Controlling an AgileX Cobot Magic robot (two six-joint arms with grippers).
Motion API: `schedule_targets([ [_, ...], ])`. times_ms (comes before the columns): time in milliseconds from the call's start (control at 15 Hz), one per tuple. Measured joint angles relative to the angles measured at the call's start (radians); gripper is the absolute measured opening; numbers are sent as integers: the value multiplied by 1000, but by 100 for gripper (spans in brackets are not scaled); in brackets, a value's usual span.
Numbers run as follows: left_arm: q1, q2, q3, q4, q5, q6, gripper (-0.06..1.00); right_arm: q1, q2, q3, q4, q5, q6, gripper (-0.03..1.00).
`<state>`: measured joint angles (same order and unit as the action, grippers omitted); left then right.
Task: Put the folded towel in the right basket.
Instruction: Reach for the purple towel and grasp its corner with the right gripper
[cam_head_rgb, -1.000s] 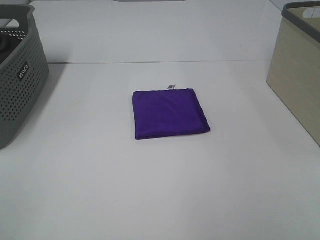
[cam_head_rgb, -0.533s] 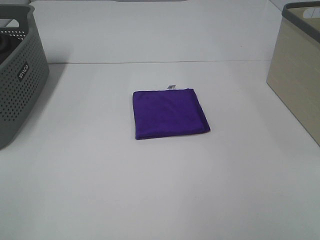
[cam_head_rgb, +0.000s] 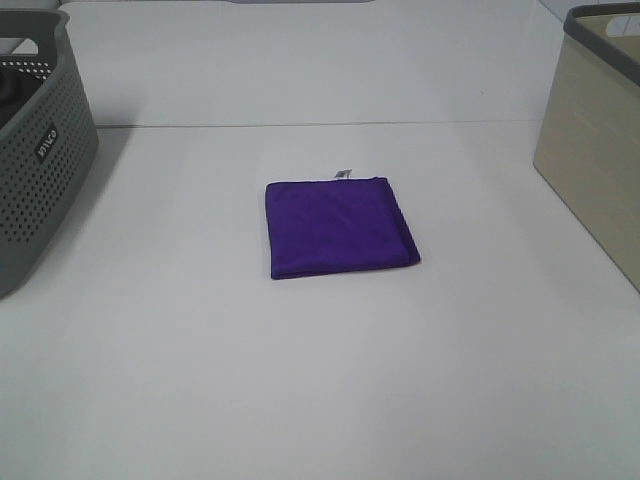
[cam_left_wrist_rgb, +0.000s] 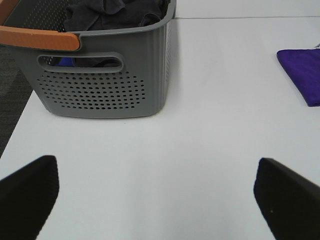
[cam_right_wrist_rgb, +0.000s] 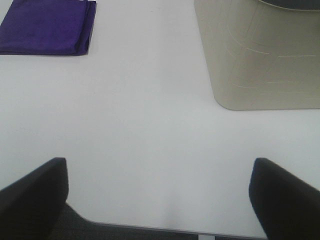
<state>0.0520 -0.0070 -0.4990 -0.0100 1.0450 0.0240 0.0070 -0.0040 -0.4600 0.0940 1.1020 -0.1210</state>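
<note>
Fingers (cam_left_wrist_rgb: 27, 195) of the left gripper (cam_left_wrist_rgb: 157, 197) are standing wide apart, with only bare white table (cam_left_wrist_rgb: 200, 140) showing between them. The right gripper (cam_right_wrist_rgb: 159, 197) is also holding its jaws wide apart over the table, and nothing is sitting between them.

Just beyond the left gripper, the grey perforated basket (cam_left_wrist_rgb: 105, 85) is standing upright near the table edge. It is holding a heap of dark clothes (cam_left_wrist_rgb: 115, 12), and an orange handle (cam_left_wrist_rgb: 40, 39) is lying across its rim. Something bluish is showing through its handle cut-out, but I cannot tell what it is. In the high view a small label (cam_head_rgb: 46, 142) is showing on its side.

Beyond the right gripper, the right basket (cam_right_wrist_rgb: 260, 55) is standing upright at the right side of the table, beige with a dark grey rim (cam_head_rgb: 600, 20). The pictures are not showing what is inside it.

The folded towel (cam_head_rgb: 340, 228) is lying flat on the table, about midway between the two baskets and well apart from both, and no gripper is touching it. It is looking nearly square, so I cannot tell a long axis. Its edges are running almost parallel to the table edges, turned only slightly. A small tag (cam_head_rgb: 343, 174) is sticking out from the far edge, pointing away from the robot. The cloth is deep purple and smooth, and the stacked layers (cam_right_wrist_rgb: 90, 25) are showing along the side that is facing the right basket.
</note>
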Motion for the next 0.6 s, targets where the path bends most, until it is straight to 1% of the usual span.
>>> schedule_targets([
  [600,0,0,0,0,0,0,99,0,0,0,0,0,0,94],
])
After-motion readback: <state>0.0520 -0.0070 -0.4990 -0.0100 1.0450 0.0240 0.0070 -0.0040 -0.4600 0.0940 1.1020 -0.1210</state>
